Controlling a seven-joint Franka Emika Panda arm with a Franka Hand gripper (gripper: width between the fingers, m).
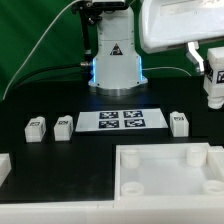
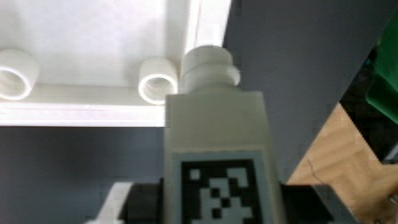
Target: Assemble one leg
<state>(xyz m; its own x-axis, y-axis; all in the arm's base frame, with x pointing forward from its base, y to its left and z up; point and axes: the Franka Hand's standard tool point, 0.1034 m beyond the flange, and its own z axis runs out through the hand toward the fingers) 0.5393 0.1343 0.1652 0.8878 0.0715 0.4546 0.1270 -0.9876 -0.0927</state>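
My gripper is up at the exterior view's right, shut on a white leg with a black-and-white tag, held well above the table. In the wrist view the held leg fills the middle, its round peg pointing away, and my gripper clamps it with dark fingers on both sides. Three more legs lie on the black table: two at the exterior view's left and one at its right.
The large white tray with round corner sockets lies at the front; the wrist view shows its rim beyond the held leg. The marker board lies mid-table before the robot base. A white part sits at the front left edge.
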